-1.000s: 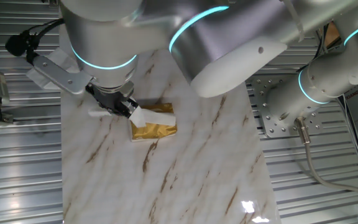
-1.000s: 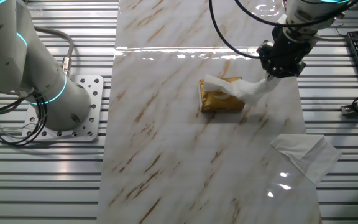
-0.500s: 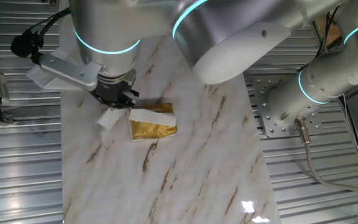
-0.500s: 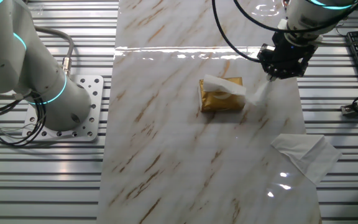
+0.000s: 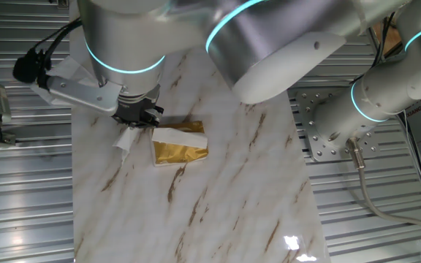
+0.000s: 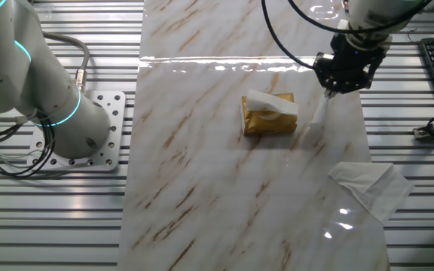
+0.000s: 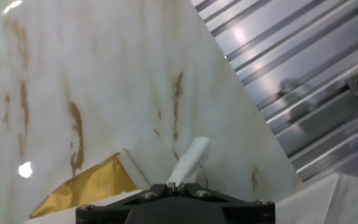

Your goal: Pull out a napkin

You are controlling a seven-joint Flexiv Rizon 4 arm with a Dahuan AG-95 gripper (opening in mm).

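Observation:
My gripper (image 5: 134,123) (image 6: 330,89) (image 7: 174,185) is shut on the napkin (image 5: 126,136) (image 6: 319,115) (image 7: 189,160), a thin white tissue that hangs from the jaws, clear of the packet. The gold foil packet (image 5: 179,143) (image 6: 268,114) (image 7: 86,185) lies on the marble tabletop beside the gripper, with another white tissue sticking out of its top. In the hand view the napkin runs forward from between the closed jaws.
A larger spread-out white tissue (image 6: 369,187) (image 7: 334,196) lies at the table's edge near the gripper. My own arm's base (image 5: 342,124) (image 6: 74,124) stands beside the marble slab (image 5: 218,197). Ribbed metal surrounds the slab.
The napkin has come free of the packet and now hangs from my gripper, which has stayed almost in place. A fresh tissue stays poking from the packet.

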